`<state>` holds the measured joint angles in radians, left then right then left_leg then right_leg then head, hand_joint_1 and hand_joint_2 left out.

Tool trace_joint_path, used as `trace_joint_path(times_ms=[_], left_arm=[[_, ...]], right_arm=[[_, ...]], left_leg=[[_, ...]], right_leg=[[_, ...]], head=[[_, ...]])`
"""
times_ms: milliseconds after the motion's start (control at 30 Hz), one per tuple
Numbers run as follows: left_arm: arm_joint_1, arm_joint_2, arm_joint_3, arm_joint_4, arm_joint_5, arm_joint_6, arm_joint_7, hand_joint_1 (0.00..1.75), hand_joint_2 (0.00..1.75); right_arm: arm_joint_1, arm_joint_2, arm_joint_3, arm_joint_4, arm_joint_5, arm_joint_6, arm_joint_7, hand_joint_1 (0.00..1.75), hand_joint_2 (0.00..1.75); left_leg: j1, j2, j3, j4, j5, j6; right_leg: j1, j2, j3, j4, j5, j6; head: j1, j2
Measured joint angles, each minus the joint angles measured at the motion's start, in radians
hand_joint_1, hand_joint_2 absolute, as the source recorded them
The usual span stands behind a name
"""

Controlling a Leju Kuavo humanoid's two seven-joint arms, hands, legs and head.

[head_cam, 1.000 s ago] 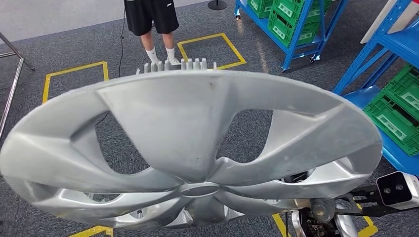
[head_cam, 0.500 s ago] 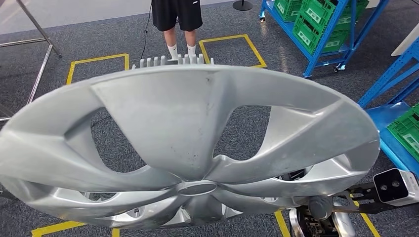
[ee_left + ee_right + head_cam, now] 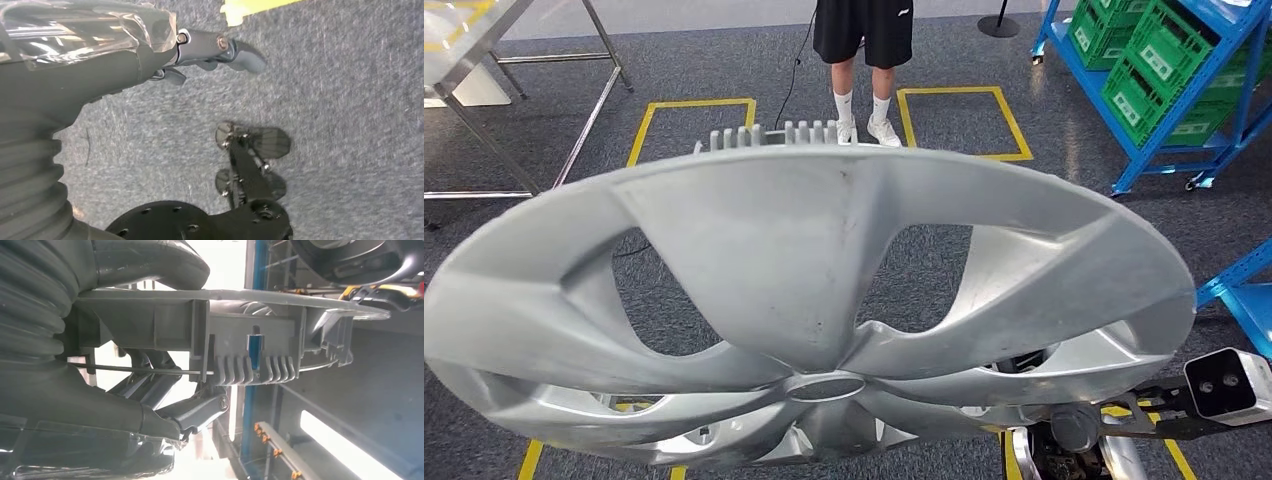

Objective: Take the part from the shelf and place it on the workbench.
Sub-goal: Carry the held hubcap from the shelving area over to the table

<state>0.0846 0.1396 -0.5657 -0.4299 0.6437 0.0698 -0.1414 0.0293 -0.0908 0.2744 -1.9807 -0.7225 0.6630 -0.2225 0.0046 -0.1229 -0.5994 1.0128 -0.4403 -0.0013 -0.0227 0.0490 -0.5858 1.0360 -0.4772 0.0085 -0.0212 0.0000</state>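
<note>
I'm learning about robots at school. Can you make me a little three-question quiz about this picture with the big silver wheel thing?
1. True or false: the silver wheel cover lies flat on the floor.
2. What colour are the crates on the blue rack?
3. Which hand holds the cover? A left hand, B right hand

Key
1. False: it is held up in front of the head camera.
2. Green.
3. B: its fingers grip the cover's rim, while the left hand hangs over grey carpet.
</note>
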Motion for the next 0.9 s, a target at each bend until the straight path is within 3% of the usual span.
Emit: trace_joint_path(times_ms=[67, 133, 200, 267, 300, 333, 367, 433, 500, 567, 633, 700, 767, 800, 833, 900], left_arm=[[0.005, 0.001, 0.0, 0.0, -0.001, 0.005, 0.0, 0.0, 1.75], [0.007, 0.002, 0.002, 0.0, -0.004, 0.018, 0.0, 0.0, 1.75], [0.006, 0.005, 0.009, -0.002, -0.013, 0.035, 0.0, 0.0, 1.75], [0.006, 0.01, 0.02, -0.006, -0.025, 0.053, 0.002, 0.0, 1.75], [0.008, 0.013, 0.026, -0.01, -0.031, 0.063, 0.004, 0.0, 1.75], [0.011, 0.018, 0.034, -0.015, -0.037, 0.073, 0.008, 0.0, 1.75], [0.014, 0.023, 0.043, -0.021, -0.042, 0.083, 0.011, 0.0, 1.75], [0.019, 0.038, 0.065, -0.036, -0.052, 0.099, 0.018, 0.0, 1.75], [0.024, 0.052, 0.087, -0.051, -0.064, 0.115, 0.025, 0.0, 1.75], [0.034, 0.063, 0.113, -0.067, -0.081, 0.131, 0.034, 0.0, 1.75], [0.049, 0.069, 0.139, -0.084, -0.096, 0.142, 0.043, 0.0, 1.75], [0.055, 0.071, 0.161, -0.099, -0.103, 0.147, 0.046, 0.0, 1.75], [0.057, 0.071, 0.176, -0.11, -0.109, 0.151, 0.049, 0.0, 1.75], [0.06, 0.071, 0.184, -0.115, -0.113, 0.154, 0.051, 0.0, 1.75], [0.064, 0.07, 0.192, -0.12, -0.12, 0.157, 0.055, 0.0, 1.75], [0.07, 0.069, 0.209, -0.128, -0.131, 0.161, 0.061, 0.0, 1.75]], right_arm=[[-0.001, 0.001, 0.0, 0.0, 0.0, 0.0, 0.0, 1.71, 1.75], [-0.001, 0.003, 0.0, 0.0, 0.0, 0.0, 0.0, 1.71, 1.75], [-0.001, 0.004, -0.001, -0.001, 0.0, 0.001, 0.001, 1.71, 1.75], [0.001, 0.005, 0.0, -0.001, 0.001, 0.001, 0.001, 1.71, 1.75], [0.002, 0.005, 0.0, -0.001, 0.002, 0.001, 0.001, 1.71, 1.75], [0.003, 0.006, 0.0, -0.001, 0.002, 0.002, 0.001, 1.71, 1.75], [0.003, 0.006, 0.0, -0.001, 0.002, 0.002, 0.002, 1.71, 1.75], [0.004, 0.007, -0.001, -0.003, 0.003, 0.002, 0.002, 1.71, 1.75], [0.005, 0.008, -0.001, -0.006, 0.003, 0.003, 0.002, 1.71, 1.75], [0.006, 0.009, -0.001, -0.007, 0.003, 0.004, 0.002, 1.71, 1.75], [0.005, 0.01, -0.001, -0.008, 0.003, 0.005, 0.002, 1.71, 1.75], [0.007, 0.009, -0.003, -0.008, 0.002, 0.005, 0.002, 1.71, 1.75], [0.01, 0.008, -0.005, -0.007, 0.001, 0.005, 0.001, 1.71, 1.75], [0.012, 0.007, -0.005, -0.006, 0.001, 0.005, 0.001, 1.71, 1.75], [0.014, 0.006, -0.005, -0.006, 0.002, 0.005, 0.001, 1.71, 1.75], [0.015, 0.004, -0.005, -0.005, 0.002, 0.005, -0.001, 1.71, 1.75]], left_leg=[[0.004, -0.003, -0.006, 0.0, 0.001, -0.007], [0.004, 0.039, -0.023, 0.037, -0.021, -0.014], [0.004, 0.097, -0.078, 0.151, -0.08, -0.019], [0.007, 0.117, -0.141, 0.28, -0.13, -0.021], [0.007, 0.119, -0.154, 0.304, -0.132, -0.02], [0.006, 0.121, -0.144, 0.285, -0.116, -0.017], [0.004, 0.127, -0.112, 0.226, -0.086, -0.011], [-0.009, 0.168, -0.033, 0.081, -0.037, 0.007], [-0.022, 0.194, 0.002, 0.014, -0.026, 0.019], [-0.023, 0.175, 0.008, 0.003, -0.021, 0.025], [-0.017, 0.154, 0.026, -0.02, -0.007, 0.03], [-0.01, 0.131, 0.036, -0.035, 0.003, 0.033], [-0.008, 0.104, 0.035, -0.035, 0.005, 0.035], [-0.006, 0.089, 0.035, -0.034, 0.004, 0.034], [-0.004, 0.074, 0.036, -0.033, 0.003, 0.031], [0.003, 0.045, 0.037, -0.025, -0.003, 0.021]], right_leg=[[0.002, -0.012, 0.0, 0.0, 0.002, -0.012], [0.0, -0.028, 0.004, -0.003, 0.003, -0.024], [0.006, -0.048, 0.006, -0.004, 0.0, -0.034], [0.013, -0.071, 0.006, -0.004, -0.003, -0.04], [0.017, -0.083, 0.007, -0.004, -0.004, -0.042], [0.02, -0.094, 0.007, -0.004, -0.005, -0.043], [0.024, -0.104, 0.009, -0.004, -0.006, -0.044], [0.03, -0.123, 0.013, -0.005, -0.009, -0.045], [0.031, -0.141, 0.016, -0.007, -0.013, -0.04], [0.031, -0.154, 0.021, -0.01, -0.015, -0.034], [0.028, -0.123, 0.017, 0.007, -0.027, -0.03], [0.022, -0.071, -0.027, 0.096, -0.067, -0.031], [0.017, -0.054, -0.095, 0.227, -0.113, -0.029], [0.013, -0.052, -0.115, 0.262, -0.119, -0.022], [0.009, -0.052, -0.115, 0.255, -0.107, -0.012], [-0.004, -0.035, -0.062, 0.131, -0.047, 0.015]], head=[[0.0, 0.0], [-0.003, 0.0], [-0.007, 0.0], [-0.008, 0.0], [-0.008, 0.0], [-0.008, 0.0], [-0.008, 0.0], [-0.007, 0.0], [-0.007, 0.0], [-0.007, 0.0], [-0.006, 0.0], [-0.003, 0.0], [-0.001, 0.0], [-0.001, 0.0], [-0.001, 0.0], [0.0, 0.0]])
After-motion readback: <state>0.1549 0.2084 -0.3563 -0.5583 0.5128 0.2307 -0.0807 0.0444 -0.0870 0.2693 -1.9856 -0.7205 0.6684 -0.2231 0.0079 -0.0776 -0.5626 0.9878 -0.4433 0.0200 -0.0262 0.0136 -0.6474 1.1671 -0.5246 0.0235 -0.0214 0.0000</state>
